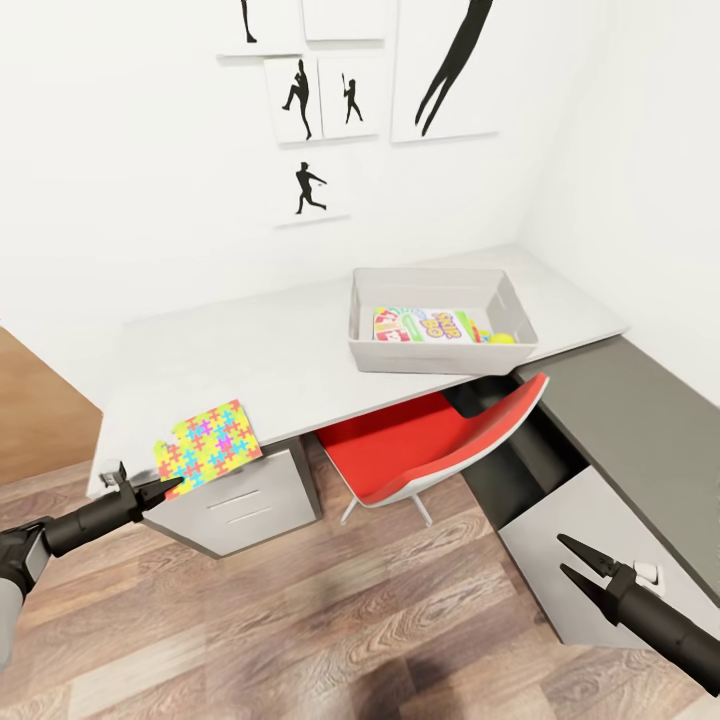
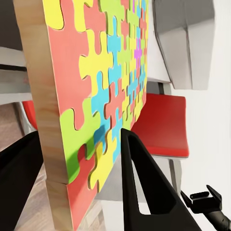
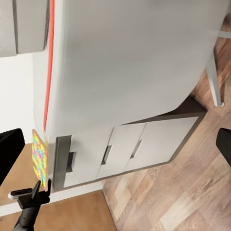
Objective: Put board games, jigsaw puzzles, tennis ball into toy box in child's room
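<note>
Jaws of your left gripper (image 1: 172, 487) are closed on the near edge of the jigsaw puzzle (image 1: 208, 446), one finger (image 2: 144, 192) each side, at the table (image 1: 270, 350) corner. Your right gripper (image 1: 568, 558) stands open and holds nothing; the toy box (image 1: 440, 355) is far beyond it.

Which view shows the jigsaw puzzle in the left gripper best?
The left wrist view: the jigsaw puzzle is close-up, clamped between the fingers. The head view shows it whole by the table edge; the right wrist, tiny and edge-on.
</note>
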Available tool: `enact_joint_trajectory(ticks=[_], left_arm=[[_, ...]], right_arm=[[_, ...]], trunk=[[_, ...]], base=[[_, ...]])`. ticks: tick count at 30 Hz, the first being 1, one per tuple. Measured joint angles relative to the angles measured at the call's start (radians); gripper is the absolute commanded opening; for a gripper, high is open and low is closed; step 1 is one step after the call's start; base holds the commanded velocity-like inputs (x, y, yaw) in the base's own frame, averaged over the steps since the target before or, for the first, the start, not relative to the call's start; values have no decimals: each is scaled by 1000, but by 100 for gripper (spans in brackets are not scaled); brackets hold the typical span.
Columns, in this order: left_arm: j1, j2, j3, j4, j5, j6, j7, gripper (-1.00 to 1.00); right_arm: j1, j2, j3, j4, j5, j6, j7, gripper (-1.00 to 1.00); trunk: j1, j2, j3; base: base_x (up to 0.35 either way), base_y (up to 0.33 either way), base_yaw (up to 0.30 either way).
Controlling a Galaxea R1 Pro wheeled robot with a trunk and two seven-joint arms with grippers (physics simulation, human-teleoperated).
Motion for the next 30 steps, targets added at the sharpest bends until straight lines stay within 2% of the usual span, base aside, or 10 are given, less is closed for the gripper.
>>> enact_joint_trajectory(ticks=[13,20,23,26,30], left_arm=[[0,5,1,-2,-4,4,-7,-100],[-1,6,-6,-9,-12,6,-52,-100],[-2,7,-31,-10,-13,6,-52,-100],[-4,9,-93,-11,-13,6,-52,-100],[-8,11,-133,-12,-12,10,-52,-100]], right_arm=[[0,0,0,-2,0,0,0,100],[0,0,0,-5,0,0,0,100],[0,0,0,-10,0,1,1,100],[2,0,1,-13,0,1,2,100],[8,0,0,-15,0,1,5,100]], trunk=[[-50,91,41],[-77,140,63],[-88,161,72],[-100,182,84],[-115,210,100]], base=[[0,0,0],[0,0,0],[0,0,0],[0,0,0],[0,0,0]])
